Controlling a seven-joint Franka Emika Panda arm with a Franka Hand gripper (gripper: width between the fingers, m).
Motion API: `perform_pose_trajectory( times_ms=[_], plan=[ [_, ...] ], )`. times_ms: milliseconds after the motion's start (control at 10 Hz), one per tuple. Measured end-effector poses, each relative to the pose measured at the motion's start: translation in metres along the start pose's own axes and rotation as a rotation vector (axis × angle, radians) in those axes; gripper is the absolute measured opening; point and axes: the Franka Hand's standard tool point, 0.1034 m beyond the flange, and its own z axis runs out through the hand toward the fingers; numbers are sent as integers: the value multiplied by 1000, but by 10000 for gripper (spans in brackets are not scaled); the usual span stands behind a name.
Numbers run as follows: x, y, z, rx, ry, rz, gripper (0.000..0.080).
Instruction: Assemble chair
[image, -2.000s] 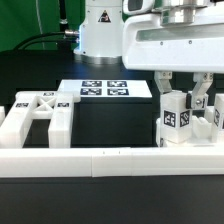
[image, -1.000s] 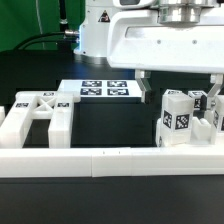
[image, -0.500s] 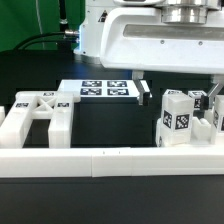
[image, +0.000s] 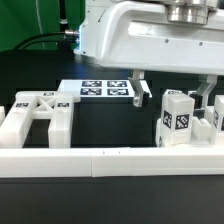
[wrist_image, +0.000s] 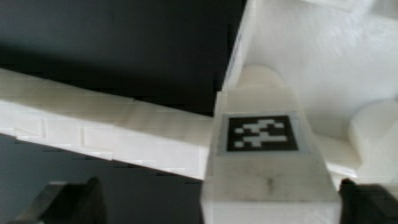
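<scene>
The arm (image: 150, 40) comes in from the upper back of the exterior view. Its broad white wrist housing is held level across the top of the picture, and the end effector (image: 172, 98) points straight down over the tabletop (image: 105, 125) on the exterior view's right. The jaws stand wide apart and hold nothing. One dark finger (image: 141, 92) hangs over bare black surface, just to the exterior view's left of a group of chair parts. The other finger sits on the far side of that group, partly hidden by it.

Between the fingers and a little lower stands the block (image: 178, 118), upright, with a square tag on the face toward the camera. It is packed among other white pieces at the picture's right edge. Neither finger touches it.

In the wrist view the block (wrist_image: 263, 110) runs up the middle with its tag facing the lens, and the dark fingertips (wrist_image: 68, 200) stand apart on either side of it. A long white strip (wrist_image: 89, 115) crosses at a slant behind it; whether this is the wall cannot be told.

Well apart, on the exterior view's left, the frame (image: 40, 112), a chair part with an X brace on top, rests against the low wall (image: 110, 160). The marker board (image: 100, 90) lies flat farther back.
</scene>
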Motion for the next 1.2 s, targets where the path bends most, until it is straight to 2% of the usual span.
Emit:
perform_pose_trajectory(
  times_ms=[100,200,300,400,500,900,1200],
  plan=[
    [0,0,0,0,0,14,532],
    [0,0,0,0,0,32,532],
    [0,0,0,0,0,34,364],
    [1,0,-1,1,3,109,364],
    [1,0,-1,1,3,188,294],
    [2,-6,-1,12,4,596,291],
    [2,-12,-1,33,-1,981,290]
  ],
)
